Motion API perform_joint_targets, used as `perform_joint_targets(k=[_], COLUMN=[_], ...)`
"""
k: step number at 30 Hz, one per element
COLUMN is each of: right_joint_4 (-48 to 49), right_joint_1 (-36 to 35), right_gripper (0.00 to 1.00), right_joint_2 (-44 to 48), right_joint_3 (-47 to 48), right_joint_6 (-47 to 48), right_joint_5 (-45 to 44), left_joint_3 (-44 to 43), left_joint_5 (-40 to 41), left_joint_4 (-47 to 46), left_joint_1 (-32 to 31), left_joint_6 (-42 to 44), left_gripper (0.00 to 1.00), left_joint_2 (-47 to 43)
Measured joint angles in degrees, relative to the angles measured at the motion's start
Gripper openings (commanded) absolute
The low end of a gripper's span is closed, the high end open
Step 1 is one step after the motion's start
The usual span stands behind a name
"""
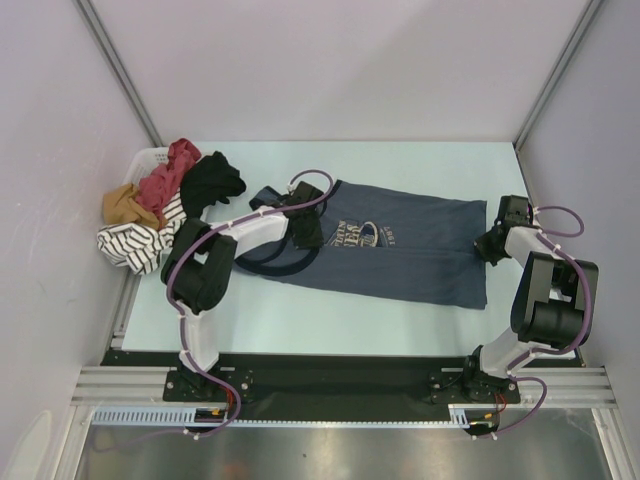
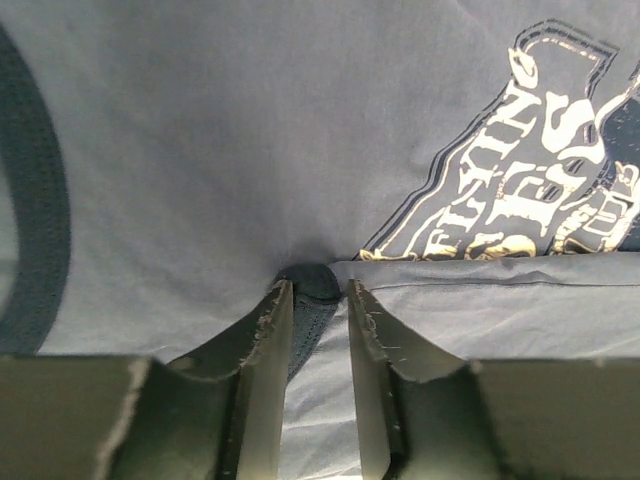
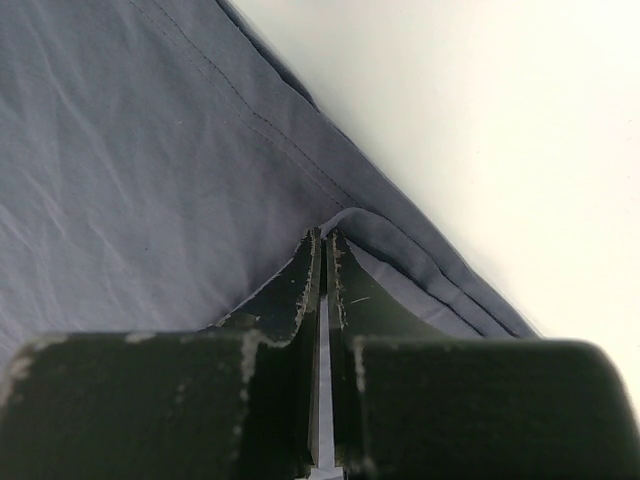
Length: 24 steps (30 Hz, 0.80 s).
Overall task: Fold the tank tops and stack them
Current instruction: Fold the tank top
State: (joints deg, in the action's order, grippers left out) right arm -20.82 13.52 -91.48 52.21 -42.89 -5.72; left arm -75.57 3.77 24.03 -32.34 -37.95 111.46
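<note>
The slate blue-grey tank top (image 1: 400, 255) lies spread across the middle of the table, with its printed logo up and its dark-trimmed straps to the left. My left gripper (image 1: 305, 228) sits on its strap end. In the left wrist view (image 2: 315, 285) the jaws are nearly closed, with dark trim and cloth (image 2: 250, 150) bunched between the tips. My right gripper (image 1: 492, 245) is at the hem on the right. In the right wrist view (image 3: 325, 235) it is shut on a raised fold of the hem (image 3: 420, 265). The brick red tank top (image 1: 170, 178) lies crumpled in the pile at the back left.
A white basket (image 1: 150, 158) at the back left corner holds a heap of clothes: a black piece (image 1: 212, 180), a striped one (image 1: 130, 243) and a tan one (image 1: 122, 205). Grey walls and metal posts close in the table on three sides.
</note>
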Motion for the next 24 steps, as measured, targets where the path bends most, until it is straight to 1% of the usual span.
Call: perform_joint_targets(k=[4,5,7,8,16,24], right_joint_4=[0.2,0.2,0.2,0.2,0.2,-0.3], right_joint_1=[0.1,0.1,0.2,0.2,0.3,1.5], right_gripper=[0.00,0.00,0.00,0.00,0.00,0.00], right_joint_2=[0.0,0.0,0.0,0.0,0.3,3.4], right_joint_3=[-0.2,-0.2,-0.3,-0.3,-0.4,-0.4], right_joint_6=[0.0,0.0,0.0,0.0,0.0,0.0], right_joint_5=[0.2,0.2,0.2,0.2,0.4,1.1], left_joint_3=[-0.2,-0.3,-0.5,-0.6,-1.6,-4.2], left_joint_5=[-0.1,-0.1,-0.1,-0.1,0.7,2.0], left_joint_4=[-0.2,-0.2,-0.2,-0.2,1.0,3.3], left_joint_1=[-0.3,-0.3,-0.3,-0.3,-0.5,-0.5], left_joint_6=[0.2,0.4,0.4,0.5,1.0,2.1], left_gripper=[0.24,0.19,0.04,0.00,0.00,0.00], left_joint_2=[1.2,1.5,1.6,1.6,1.6,0.3])
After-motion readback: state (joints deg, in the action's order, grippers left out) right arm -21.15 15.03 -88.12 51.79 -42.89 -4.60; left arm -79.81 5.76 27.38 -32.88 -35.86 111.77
